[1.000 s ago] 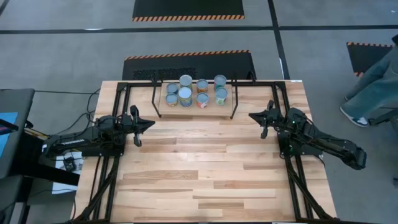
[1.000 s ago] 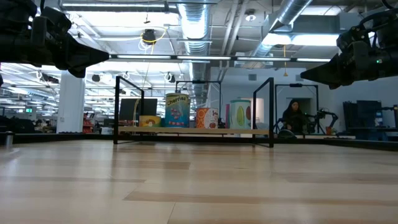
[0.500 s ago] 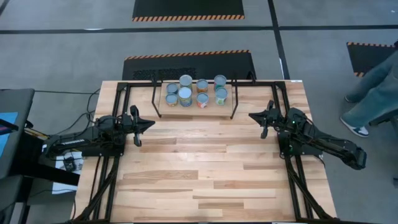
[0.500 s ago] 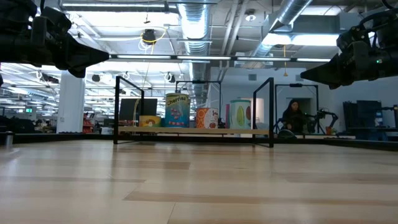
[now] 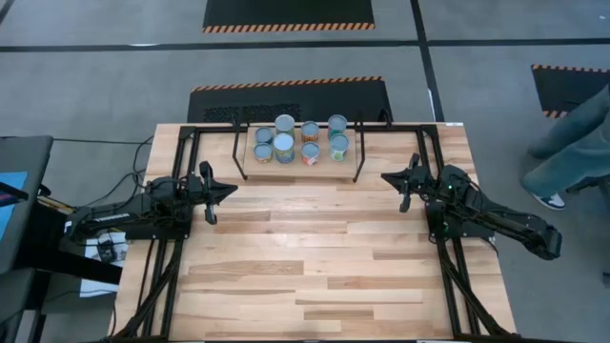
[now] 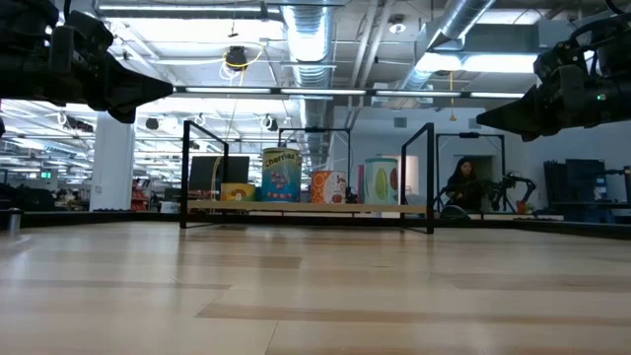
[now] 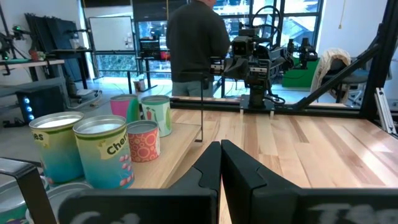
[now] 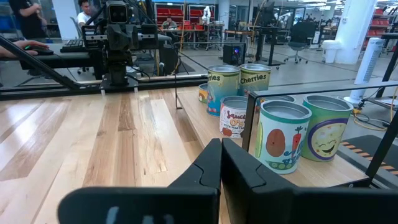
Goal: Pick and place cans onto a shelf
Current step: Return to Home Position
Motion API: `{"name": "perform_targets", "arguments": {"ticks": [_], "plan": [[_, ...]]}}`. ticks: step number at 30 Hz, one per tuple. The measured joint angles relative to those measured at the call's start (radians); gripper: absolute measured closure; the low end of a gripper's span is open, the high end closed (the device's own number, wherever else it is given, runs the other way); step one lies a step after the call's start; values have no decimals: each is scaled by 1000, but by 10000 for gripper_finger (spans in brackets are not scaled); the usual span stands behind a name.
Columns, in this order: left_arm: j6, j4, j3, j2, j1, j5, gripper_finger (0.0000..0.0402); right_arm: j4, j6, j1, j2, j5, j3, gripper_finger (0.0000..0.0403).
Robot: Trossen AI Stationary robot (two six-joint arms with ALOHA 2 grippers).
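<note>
High view gives you the whole layout: the large light-wood plank tabletop (image 5: 315,276) fills the middle, with the two dark arms lying along its sides, left arm at the left edge and right arm at the right edge. Both reach inward towards each other and are well apart.

At the far end of the tabletop stands the small raised light-wood shelf on thin black metal legs (image 5: 324,138). All eight small cylindrical cans with silvery round tops (image 5: 284,146) stand upright on that shelf, grouped in two loose rows, close together. No can is on the tabletop itself. From the right wrist view you can read teal "Cherries" labels, a red-and-white one, a can with pictured vegetables and a green one with a purple disc.

Your left gripper (image 5: 229,190) hangs above the tabletop, on the near side of the shelf and off its left end, apart from it. Its two fingers are pressed together and hold nothing, as the left wrist view shows (image 7: 220,155). Your right gripper (image 5: 387,177) sits likewise off the shelf's right end, fingers closed tight on nothing (image 8: 221,152).

A person in a dark top (image 7: 196,37) stands beyond the tabletop in the left wrist view.
</note>
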Motion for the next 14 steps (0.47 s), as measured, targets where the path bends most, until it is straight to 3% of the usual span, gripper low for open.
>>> {"name": "perform_targets", "arguments": {"ticks": [14], "plan": [[0, 0, 0, 0, 0, 0, 401, 0, 0, 0, 0, 0, 0, 371]]}}
